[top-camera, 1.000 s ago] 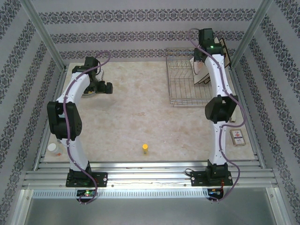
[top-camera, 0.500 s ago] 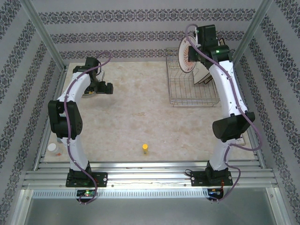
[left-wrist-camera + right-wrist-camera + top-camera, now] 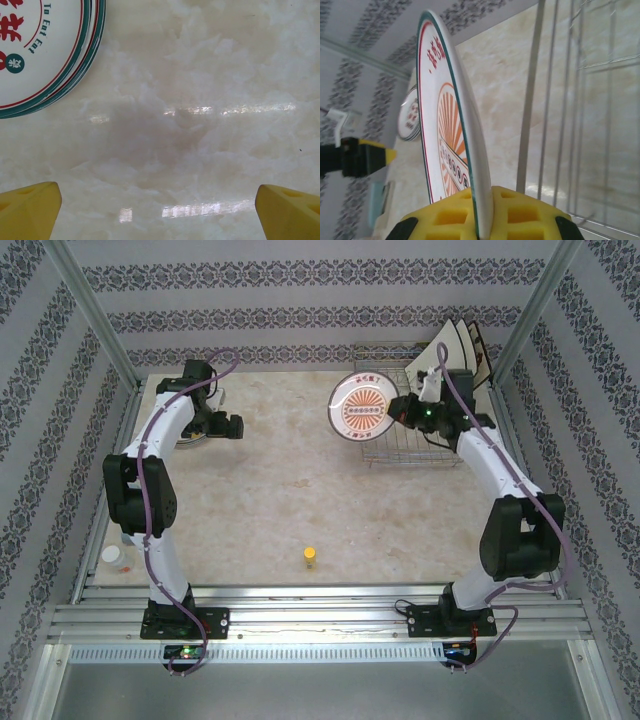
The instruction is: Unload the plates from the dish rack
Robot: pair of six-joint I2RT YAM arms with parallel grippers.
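My right gripper [image 3: 402, 410] is shut on the rim of a round white plate [image 3: 365, 408] with orange-red rays, held nearly flat, face up, in the air over the left edge of the dish rack [image 3: 385, 453]. In the right wrist view the plate [image 3: 445, 125] appears edge-on between the yellow pads of that gripper [image 3: 482, 220], with rack wires [image 3: 540, 100] behind it. Square cream plates [image 3: 458, 340] lean at the rack's back right. My left gripper [image 3: 226, 427] hovers open over bare table beside a stack of round plates [image 3: 188, 441] [image 3: 40, 50], with nothing between its fingers [image 3: 30, 210].
A small yellow object [image 3: 312, 558] stands near the table's front middle. A white cup [image 3: 112, 555] sits at the front left and a small card box [image 3: 508, 533] at the front right. Metal frame posts and patterned walls enclose the table.
The right arm swung the round plate left and towards the near side. The left arm has stayed still.
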